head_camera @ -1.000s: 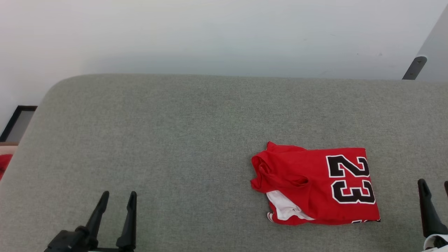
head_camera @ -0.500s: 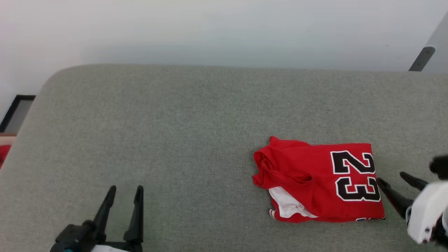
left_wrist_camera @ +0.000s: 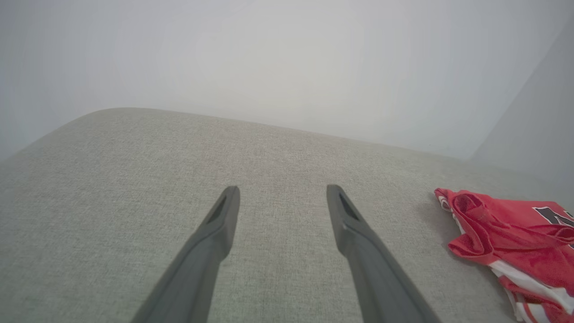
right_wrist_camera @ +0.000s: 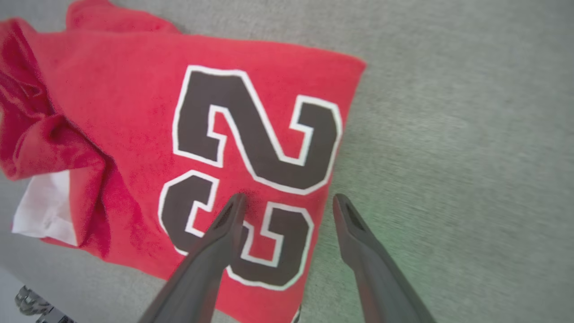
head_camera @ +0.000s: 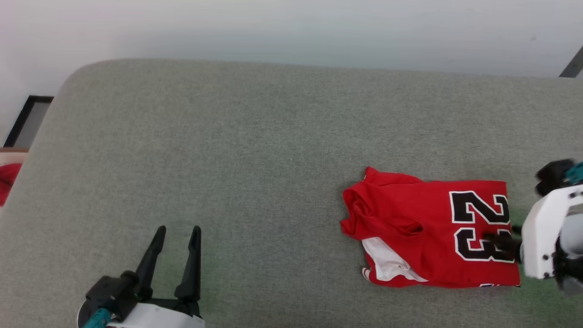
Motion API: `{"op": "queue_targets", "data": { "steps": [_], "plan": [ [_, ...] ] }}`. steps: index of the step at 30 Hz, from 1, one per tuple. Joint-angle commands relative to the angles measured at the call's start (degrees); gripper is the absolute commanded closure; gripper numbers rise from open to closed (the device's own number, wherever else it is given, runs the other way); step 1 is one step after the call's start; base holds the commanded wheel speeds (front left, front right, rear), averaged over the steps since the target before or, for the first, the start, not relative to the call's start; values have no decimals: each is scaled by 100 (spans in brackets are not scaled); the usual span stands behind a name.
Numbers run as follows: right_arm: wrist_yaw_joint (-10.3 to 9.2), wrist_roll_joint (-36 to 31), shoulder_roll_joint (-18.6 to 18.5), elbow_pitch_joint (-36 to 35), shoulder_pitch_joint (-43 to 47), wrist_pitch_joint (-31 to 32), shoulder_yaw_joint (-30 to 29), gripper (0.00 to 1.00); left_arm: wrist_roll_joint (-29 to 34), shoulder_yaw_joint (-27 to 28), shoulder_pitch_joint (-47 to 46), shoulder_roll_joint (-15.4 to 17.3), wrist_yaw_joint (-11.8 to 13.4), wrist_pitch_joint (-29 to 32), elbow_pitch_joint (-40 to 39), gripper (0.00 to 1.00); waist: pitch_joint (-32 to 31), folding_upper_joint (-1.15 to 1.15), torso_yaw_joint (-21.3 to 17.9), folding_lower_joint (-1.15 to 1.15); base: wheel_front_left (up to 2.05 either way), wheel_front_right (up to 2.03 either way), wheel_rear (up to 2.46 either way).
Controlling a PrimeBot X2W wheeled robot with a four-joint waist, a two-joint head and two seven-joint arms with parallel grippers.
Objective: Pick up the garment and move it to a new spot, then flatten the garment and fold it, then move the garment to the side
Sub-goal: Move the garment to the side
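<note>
Red garment (head_camera: pixel 423 228) lies folded, right gripper (right_wrist_camera: pixel 288 198) spread over its edge

Grey-green fabric surface (head_camera: pixel 227 159), pale wall (head_camera: pixel 273 27), dark-framed panel (head_camera: pixel 28 120) at left

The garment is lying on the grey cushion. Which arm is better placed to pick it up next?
Right. The right gripper is open over the garment at its edge by the 23, one finger above the fabric. The left gripper is open too, but well apart from it over bare cushion.

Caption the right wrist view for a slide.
Open right gripper over the folded garment, at its 23-side edge, on grey cushion.
</note>
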Motion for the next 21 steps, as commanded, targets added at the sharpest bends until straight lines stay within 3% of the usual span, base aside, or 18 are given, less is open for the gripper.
{"op": "queue_targets", "data": {
  "steps": [1,11,12,13,15,21],
  "plan": [
    [-2,77,24,151,-72,72,118,0,-18,13,-83,-13,-10,4,4,0,54,0,51,0,0,0,0],
    [-5,244,101,1173,-182,-308,737,0,-32,-52,-206,-46,-10,4,33,0,136,0,96,0,0,0,0],
    [-5,252,121,1231,-189,-382,797,11,-30,-70,-209,-45,-10,4,42,0,142,0,92,0,0,0,0],
    [-5,299,136,1287,-193,-459,857,53,-25,-80,-214,-43,-10,4,52,0,145,0,88,0,0,0,0],
    [-6,377,148,1377,-213,-642,934,100,-15,-85,-219,-41,-10,4,63,0,144,0,71,0,0,0,0],
    [-6,650,39,1440,-371,-1327,927,100,23,-78,-193,-31,-10,4,58,0,96,0,-26,0,0,0,0]
  ]
}}
